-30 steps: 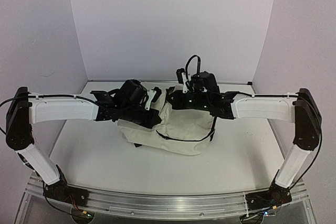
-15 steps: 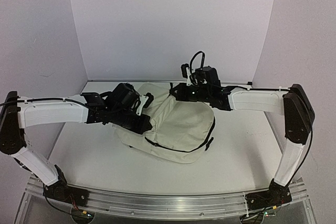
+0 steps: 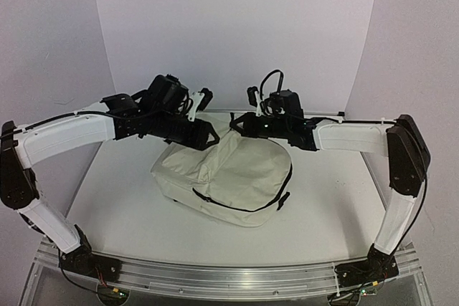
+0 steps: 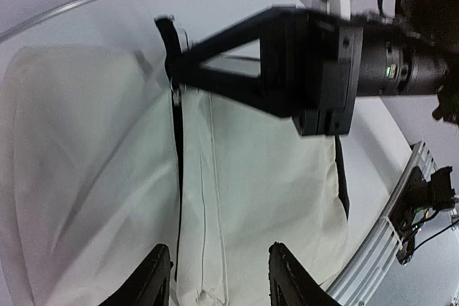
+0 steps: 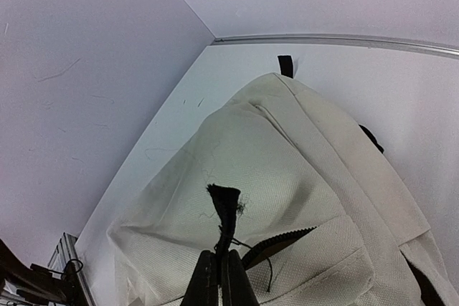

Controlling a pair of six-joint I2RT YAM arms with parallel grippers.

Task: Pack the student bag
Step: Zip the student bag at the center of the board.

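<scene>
A white surface (image 3: 122,213) is filling the floor of a small booth, with plain pale lilac walls (image 3: 229,26) closing it in at the back and on both sides. A few faint scuff marks (image 5: 54,73) are showing on the left-hand wall, and a thin metal strip (image 5: 337,41) is running along the foot of the back wall. A ribbed aluminium rail (image 3: 229,276) is edging the near side, and both arms are rising from it.

The student bag (image 3: 237,177), cream fabric with black trim, is lying on its side in the middle of the surface, between the two arms and nearer the back wall than the rail. A black zipper line (image 3: 240,207) is curving along its near edge, and a short black strap loop (image 5: 285,65) is sticking out at its far end.

The left arm (image 3: 68,137) is reaching in from the left, raised above the bag's far left part. The left jaws are standing moderately apart over the cream fabric, holding nothing and touching nothing.

The right arm (image 3: 351,137) is reaching in from the right. The right jaws are pressed together on a frayed black pull tab (image 5: 225,206) at the bag's upper edge, and the fabric there is being drawn up into a peak. A small green light (image 3: 267,125) is glowing on the right wrist.
</scene>
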